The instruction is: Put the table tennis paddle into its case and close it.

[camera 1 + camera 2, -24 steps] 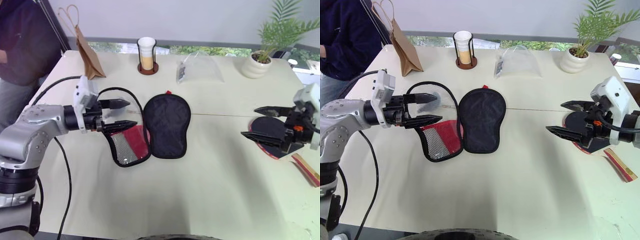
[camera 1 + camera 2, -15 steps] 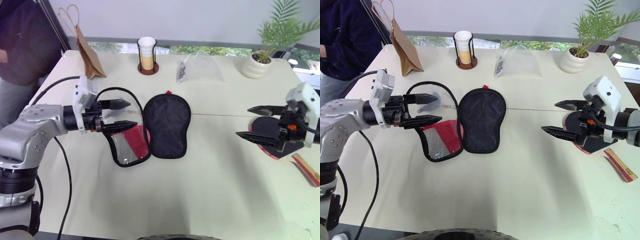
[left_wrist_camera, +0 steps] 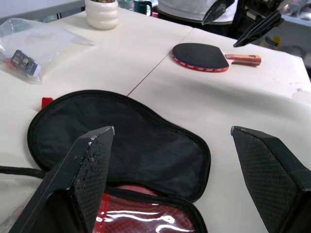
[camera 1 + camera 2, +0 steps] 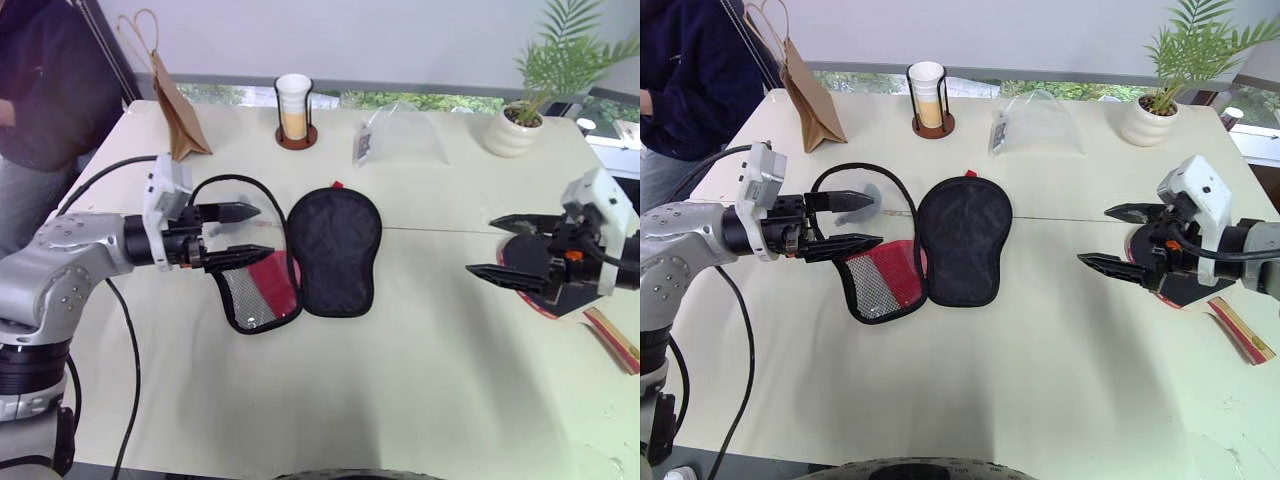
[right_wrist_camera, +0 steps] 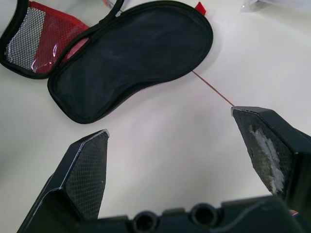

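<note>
From where I sit, almost all of the job is left: on the table (image 4: 420, 380) the case (image 4: 310, 255) lies unzipped and spread flat in two halves, black lining up on one and the red mesh panel on the other, while the table tennis paddle (image 3: 200, 57) rests well apart near the right edge, not picked up or packed. My left gripper (image 4: 243, 232) hangs level above the red half with its fingers spread and empty. My right gripper (image 4: 505, 248) hovers over the bare table between the case and the paddle, angled down, spread wide, holding nothing.
</note>
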Available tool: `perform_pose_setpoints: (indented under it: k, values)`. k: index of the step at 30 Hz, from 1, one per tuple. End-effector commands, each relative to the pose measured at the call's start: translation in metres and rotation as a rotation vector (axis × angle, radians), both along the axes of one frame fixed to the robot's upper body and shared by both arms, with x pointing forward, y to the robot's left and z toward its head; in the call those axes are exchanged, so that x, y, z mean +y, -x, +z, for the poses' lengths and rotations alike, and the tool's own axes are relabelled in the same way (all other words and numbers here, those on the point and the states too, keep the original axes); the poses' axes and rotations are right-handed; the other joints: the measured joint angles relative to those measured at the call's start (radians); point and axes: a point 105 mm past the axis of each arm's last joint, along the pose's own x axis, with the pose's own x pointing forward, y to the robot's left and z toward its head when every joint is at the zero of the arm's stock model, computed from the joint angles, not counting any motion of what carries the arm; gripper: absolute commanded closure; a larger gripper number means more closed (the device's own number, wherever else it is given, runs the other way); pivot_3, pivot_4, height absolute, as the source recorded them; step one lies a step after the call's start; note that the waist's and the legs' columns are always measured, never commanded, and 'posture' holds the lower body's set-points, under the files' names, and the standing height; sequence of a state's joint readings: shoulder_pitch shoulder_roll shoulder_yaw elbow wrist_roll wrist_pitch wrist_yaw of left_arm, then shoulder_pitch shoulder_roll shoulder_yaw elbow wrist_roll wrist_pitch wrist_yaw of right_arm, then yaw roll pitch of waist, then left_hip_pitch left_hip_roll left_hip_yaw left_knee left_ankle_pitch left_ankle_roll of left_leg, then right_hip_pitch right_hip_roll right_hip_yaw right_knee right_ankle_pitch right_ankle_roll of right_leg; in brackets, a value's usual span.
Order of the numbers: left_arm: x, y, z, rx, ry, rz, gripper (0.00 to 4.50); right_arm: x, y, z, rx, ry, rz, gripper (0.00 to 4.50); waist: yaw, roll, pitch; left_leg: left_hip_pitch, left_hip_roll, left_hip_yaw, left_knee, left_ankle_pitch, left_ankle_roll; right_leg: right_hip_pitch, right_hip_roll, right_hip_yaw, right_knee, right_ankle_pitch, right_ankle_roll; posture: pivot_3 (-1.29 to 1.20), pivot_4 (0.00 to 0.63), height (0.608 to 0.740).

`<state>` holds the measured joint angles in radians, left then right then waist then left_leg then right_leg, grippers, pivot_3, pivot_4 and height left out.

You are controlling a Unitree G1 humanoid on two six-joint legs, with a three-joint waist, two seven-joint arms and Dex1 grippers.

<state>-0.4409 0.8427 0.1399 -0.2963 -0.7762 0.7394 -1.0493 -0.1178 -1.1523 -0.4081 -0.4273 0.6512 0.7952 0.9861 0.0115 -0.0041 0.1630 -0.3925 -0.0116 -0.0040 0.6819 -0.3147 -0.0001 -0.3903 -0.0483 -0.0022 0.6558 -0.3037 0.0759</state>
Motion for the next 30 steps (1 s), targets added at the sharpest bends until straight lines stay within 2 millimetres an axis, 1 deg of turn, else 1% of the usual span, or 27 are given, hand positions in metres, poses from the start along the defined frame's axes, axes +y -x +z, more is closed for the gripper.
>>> perform_pose_setpoints:
  k: [1, 5, 7, 13, 16, 22, 26, 30]
  values:
    - [0.002, 0.003, 0.01, -0.04, 0.002, 0.002, 0.49, 0.006, 0.001, 0.009, -0.033, -0.01, 0.015, 0.05, 0.0, 0.0, 0.0, 0.0, 0.0, 0.0, 0.0, 0.0, 0.0, 0.0, 0.0, 0.0, 0.0, 0.0, 0.0, 0.0, 0.15, 0.74]
    - [0.002, 0.002, 0.009, -0.041, 0.002, 0.007, 0.49, 0.011, -0.006, 0.003, -0.011, -0.028, -0.007, 0.05, 0.0, 0.0, 0.0, 0.0, 0.0, 0.0, 0.0, 0.0, 0.0, 0.0, 0.0, 0.0, 0.0, 0.0, 0.0, 0.0, 0.15, 0.74]
    - [0.002, 0.002, 0.007, -0.04, -0.001, 0.012, 0.49, 0.017, -0.013, -0.007, 0.01, -0.046, -0.032, 0.05, -0.001, 0.0, 0.0, 0.0, 0.0, 0.0, 0.0, 0.0, 0.0, 0.0, 0.0, 0.0, 0.0, 0.0, 0.0, 0.0, 0.15, 0.74]
    - [0.006, 0.001, 0.005, -0.041, -0.015, 0.028, 0.49, 0.051, -0.035, -0.043, 0.114, -0.088, -0.091, 0.05, -0.005, 0.0, 0.0, -0.001, 0.0, 0.0, 0.0, 0.0, 0.0, -0.002, 0.0, 0.0, 0.0, 0.0, 0.0, 0.0, 0.15, 0.74]
    - [0.005, 0.003, 0.004, -0.043, -0.02, 0.031, 0.49, 0.067, -0.046, -0.068, 0.165, -0.084, -0.13, 0.05, -0.005, 0.0, 0.0, -0.002, 0.0, 0.0, 0.0, 0.0, -0.001, -0.002, 0.0, 0.0, 0.0, 0.0, 0.0, 0.0, 0.15, 0.74]
    - [0.006, 0.007, 0.003, -0.043, -0.03, 0.048, 0.49, 0.108, -0.056, -0.101, 0.271, -0.141, -0.133, 0.05, -0.004, 0.0, 0.0, -0.003, 0.0, 0.0, 0.0, 0.001, -0.001, -0.004, 0.0, 0.0, 0.001, 0.0, 0.0, 0.0, 0.15, 0.74]
    - [0.006, 0.01, 0.002, -0.047, -0.031, 0.062, 0.49, 0.133, -0.06, -0.117, 0.303, -0.185, -0.123, 0.05, -0.009, -0.001, -0.001, -0.003, 0.0, 0.0, 0.0, 0.001, -0.001, -0.005, 0.0, 0.0, 0.002, 0.0, 0.0, 0.0, 0.15, 0.74]
    - [0.007, 0.013, 0.002, -0.05, -0.035, 0.075, 0.49, 0.145, -0.063, -0.121, 0.303, -0.189, -0.114, 0.05, -0.023, -0.002, -0.001, -0.003, 0.0, 0.0, 0.0, 0.001, -0.001, -0.005, 0.0, 0.0, 0.003, 0.0, 0.0, 0.0, 0.15, 0.74]
